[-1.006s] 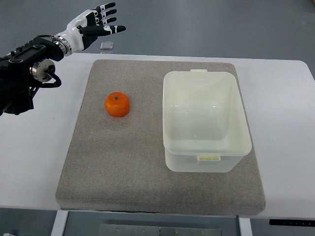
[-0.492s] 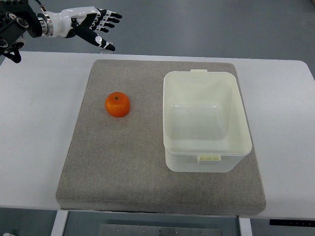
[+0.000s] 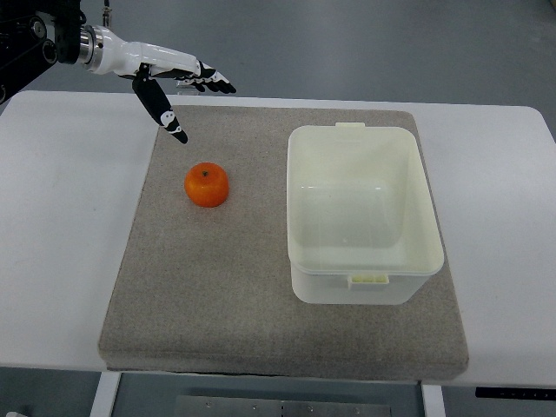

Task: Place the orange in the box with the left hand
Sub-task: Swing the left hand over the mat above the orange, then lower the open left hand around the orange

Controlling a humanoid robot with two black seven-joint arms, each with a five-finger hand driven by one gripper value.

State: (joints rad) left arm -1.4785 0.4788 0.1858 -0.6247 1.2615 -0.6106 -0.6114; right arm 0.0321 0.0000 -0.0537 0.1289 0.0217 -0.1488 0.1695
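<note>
One robot hand [image 3: 174, 87] is in view, the left one, its arm coming in from the upper left corner, and it hangs above the far left edge of the mat with its fingers spread and nothing between them; the thumb [image 3: 165, 113] points down and toward the fruit while the other fingers reach out to the right along the mat's far edge. It looks like the approach step: the hand is near the orange [image 3: 207, 184] but apart from it, sitting beyond it and a little to its left, so no grasp has been made and the whole carry is yet to come. The next move, as I judge it, calls for bringing the open hand down over the orange, closing the fingers around its round body firmly enough that it cannot roll away, then lifting it and carrying it rightward over the near wall of the box. The orange is a bright, smooth-skinned fruit, slightly flattened, resting on the grey felt mat [image 3: 217, 295] with its small stem dimple facing up; it lies on the left half of the mat, well apart from the box. The box [image 3: 300, 217] is a pale cream plastic tub, lidless and holding nothing, standing on the mat's right half. The mat lies on a white table [image 3: 61, 261]. No right arm shows.
</note>
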